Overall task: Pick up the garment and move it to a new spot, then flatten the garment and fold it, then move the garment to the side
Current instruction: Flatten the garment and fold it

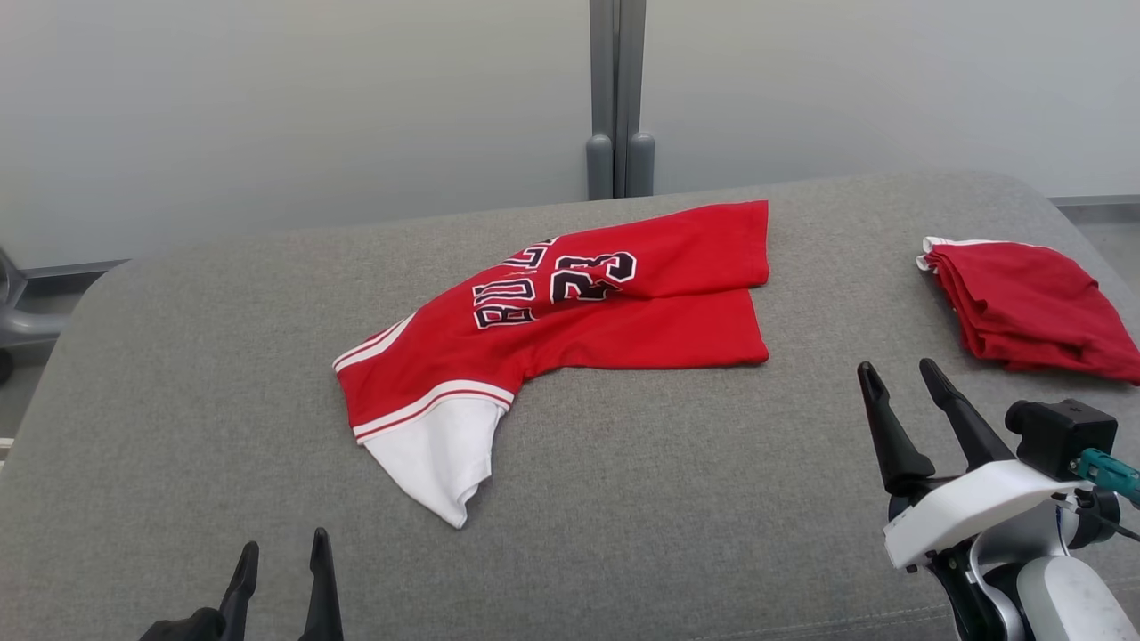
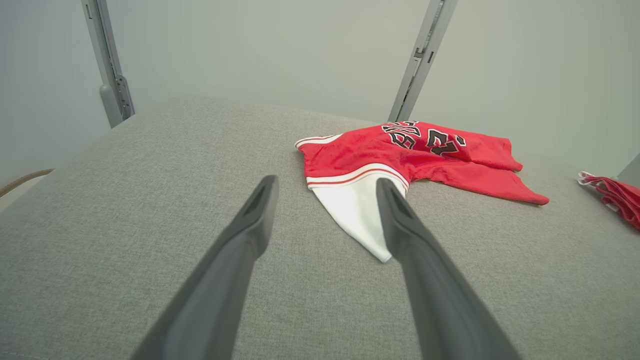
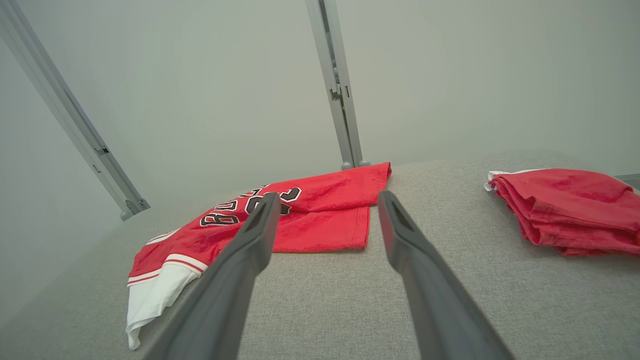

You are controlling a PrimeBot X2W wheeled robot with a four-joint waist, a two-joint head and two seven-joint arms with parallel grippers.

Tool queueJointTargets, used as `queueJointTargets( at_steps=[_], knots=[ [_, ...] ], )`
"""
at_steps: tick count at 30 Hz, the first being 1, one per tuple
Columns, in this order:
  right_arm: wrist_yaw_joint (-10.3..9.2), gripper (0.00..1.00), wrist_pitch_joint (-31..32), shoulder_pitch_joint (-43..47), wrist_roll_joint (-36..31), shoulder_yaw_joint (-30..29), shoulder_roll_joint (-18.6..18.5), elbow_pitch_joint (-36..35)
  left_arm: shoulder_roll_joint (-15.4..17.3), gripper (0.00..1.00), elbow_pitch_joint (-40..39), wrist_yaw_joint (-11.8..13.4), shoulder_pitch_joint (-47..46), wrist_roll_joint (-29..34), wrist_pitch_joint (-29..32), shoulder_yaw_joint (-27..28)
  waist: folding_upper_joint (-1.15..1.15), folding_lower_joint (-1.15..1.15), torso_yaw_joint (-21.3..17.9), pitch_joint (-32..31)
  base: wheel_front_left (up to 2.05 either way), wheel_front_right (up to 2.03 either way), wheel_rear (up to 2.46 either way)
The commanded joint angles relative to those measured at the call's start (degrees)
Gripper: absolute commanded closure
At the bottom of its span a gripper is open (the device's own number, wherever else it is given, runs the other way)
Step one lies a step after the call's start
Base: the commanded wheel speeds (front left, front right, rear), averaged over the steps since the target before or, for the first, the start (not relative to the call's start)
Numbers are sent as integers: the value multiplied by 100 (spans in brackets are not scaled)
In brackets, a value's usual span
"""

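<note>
Hanging over the near left corner of the grey fabric-covered worktop [image 1: 668,499], the left gripper [image 1: 285,543] points its two dark fingers away from the robot. Its jaws stand wide with nothing between them. In the left wrist view the gripper [image 2: 325,220] frames bare grey cloth and the white tip of the garment [image 2: 400,155], which lies a little beyond the fingertips, apart from them.

Toward the near right corner, the right gripper [image 1: 897,367] sits further in over the worktop, tilted slightly left, its jaws also spread wide and holding nothing. A black camera block [image 1: 1060,436] rides on its white wrist.

The garment [image 1: 623,312], a red jersey with black, white-edged lettering and the number 23, lies about the middle of the worktop. It is doubled over on itself. Its white, stripe-trimmed end points toward the near left, and its plain red end reaches toward the far edge.

Near the right edge, well apart from the jersey, rests a folded red pile [image 1: 1024,303] with a sliver of white at its far corner.

Behind the far edge rises a grey metal post [image 1: 619,98] between pale wall panels.
</note>
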Motion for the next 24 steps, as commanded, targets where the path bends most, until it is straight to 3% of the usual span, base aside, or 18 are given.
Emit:
queueJointTargets(
  at_steps=[1, 8, 15, 24],
  knots=[
    [0, 0, -18, 60, -11, -24, 5, 16, 26, 0, 25, 13, -78, 53, 8, -21, 0, 0, -2, 20, 0, 0, 0],
    [0, 0, -16, 61, -22, -60, 31, 35, -60, 0, 241, -41, -205, 36, 214, -197, 0, 0, -13, 83, 0, 0, 0],
    [0, 0, -7, -4, 6, -58, 76, 40, -631, 0, 746, -398, -663, -457, 555, -387, 0, 0, -34, 237, 0, 0, 0],
    [0, 0, 34, -216, 58, 46, 96, 26, -1357, 0, 2109, -928, -1506, -1130, 1081, -464, 0, 0, -232, 572, 0, 0, 0]
  ],
)
